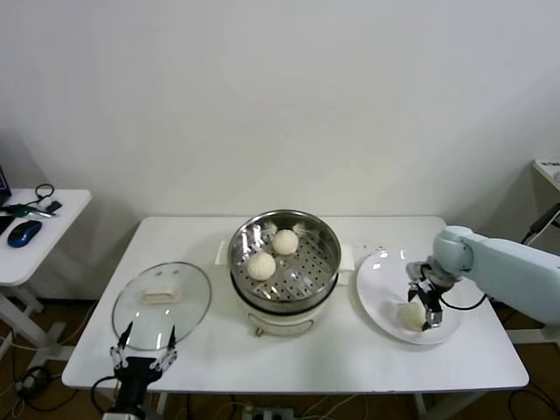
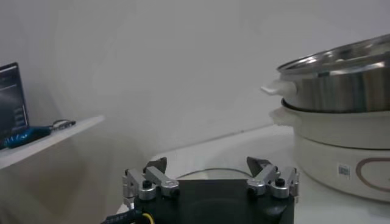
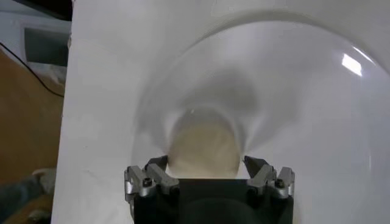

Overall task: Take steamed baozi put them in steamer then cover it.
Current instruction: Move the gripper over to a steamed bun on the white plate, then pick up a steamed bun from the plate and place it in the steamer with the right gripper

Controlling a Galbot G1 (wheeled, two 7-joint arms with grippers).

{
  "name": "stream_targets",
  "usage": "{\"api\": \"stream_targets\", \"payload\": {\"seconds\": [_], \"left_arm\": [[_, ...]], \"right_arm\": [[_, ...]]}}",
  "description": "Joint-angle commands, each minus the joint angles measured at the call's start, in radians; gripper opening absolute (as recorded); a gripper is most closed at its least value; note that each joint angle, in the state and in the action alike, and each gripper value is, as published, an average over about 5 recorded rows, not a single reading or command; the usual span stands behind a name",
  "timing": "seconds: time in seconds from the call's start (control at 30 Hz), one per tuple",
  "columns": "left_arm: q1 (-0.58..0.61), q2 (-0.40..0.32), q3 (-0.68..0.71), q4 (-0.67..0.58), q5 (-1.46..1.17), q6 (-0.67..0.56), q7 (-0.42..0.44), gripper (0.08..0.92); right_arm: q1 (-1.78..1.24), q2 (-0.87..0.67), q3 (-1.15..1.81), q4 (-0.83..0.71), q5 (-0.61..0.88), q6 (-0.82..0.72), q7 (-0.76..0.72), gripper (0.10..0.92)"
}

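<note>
1. Baozi: two [image 1: 261, 265] [image 1: 285, 241] already sit on the perforated floor of the steamer [image 1: 328, 254], which stands at mid-desk on its white pot base.
2. Two more baozi [image 1: 412, 315] lie on the white plate [image 1: 376, 289], to the right of the steamer. I see only a sliver of the fourth bun, at the bottom edge of the right wrist view.
3. Your right gripper [image 1: 429, 306] is down over that plate. The right wrist view shows one bun [image 3: 201, 149] sitting between the two fingers [image 3: 149, 179], which stand apart on either side of it. I cannot tell whether the pads touch the dough yet.
4. Step in hand, as I judge it: picking a plate bun for transfer to the steamer.
5. Next move calls for you to close gently on the soft bun, lift it clear of the plate rim, carry it left over the steamer wall and set it on a bare part of the floor, apart from the two buns there.
6. Risk, by my reading: too hard a squeeze would dent the dough; too shallow a hold would let it roll off.
7. Cover [image 1: 162, 302] lies flat on the desk [image 1: 350, 359] left of the steamer, handle up. It is not yet on.
8. Your left gripper [image 1: 143, 348] waits at the near desk edge just in front of the cover, jaws wide and empty, well placed for the covering step.
</note>
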Motion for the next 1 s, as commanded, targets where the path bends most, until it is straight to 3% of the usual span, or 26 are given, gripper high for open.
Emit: {"api": "stream_targets", "payload": {"seconds": [0.03, 0.43, 1.0], "left_arm": [[0.0, -0.002, 0.001, -0.008, 0.002, 0.002, 0.001, 0.823], [0.003, 0.003, -0.002, -0.003, 0.001, -0.001, 0.0, 0.823], [0.027, 0.003, 0.002, -0.002, 0.004, -0.012, 0.0, 0.823]], "right_arm": [[-0.029, 0.023, 0.022, -0.028, -0.016, 0.003, -0.002, 0.795], [0.088, 0.027, -0.038, -0.005, -0.013, 0.064, -0.023, 0.706], [0.654, 0.262, -0.3, 0.158, -0.093, 0.533, -0.099, 0.704]]}}
